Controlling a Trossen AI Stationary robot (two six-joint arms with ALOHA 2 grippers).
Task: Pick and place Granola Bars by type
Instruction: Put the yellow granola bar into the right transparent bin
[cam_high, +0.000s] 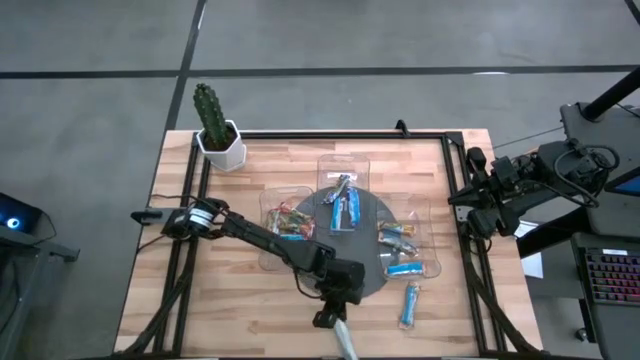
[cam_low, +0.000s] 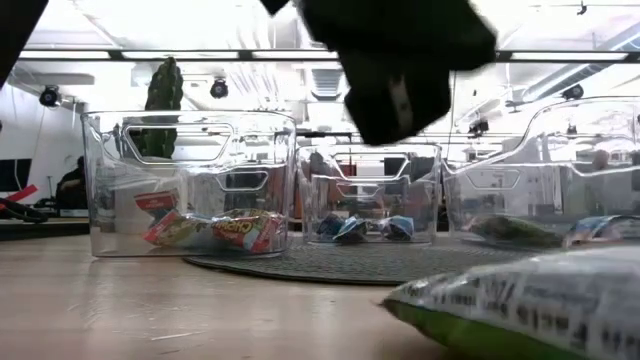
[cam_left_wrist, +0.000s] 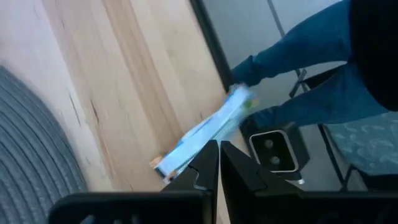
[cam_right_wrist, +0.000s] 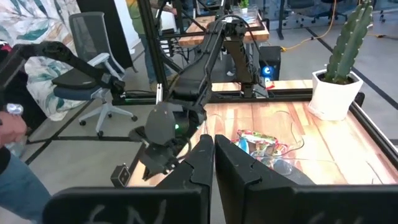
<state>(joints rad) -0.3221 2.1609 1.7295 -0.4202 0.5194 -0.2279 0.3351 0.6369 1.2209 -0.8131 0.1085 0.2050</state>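
Three clear trays are sitting on and around a round mat at the table's centre: one at the mat's left holding bars, one at its far edge holding bars, one at its right holding bars. A loose bar is lying on the table near the front, right of the mat. Another bar is overhanging the front edge, with the left gripper directly at it. A potted cactus is standing at the far left corner. The right gripper is waiting above the right edge.
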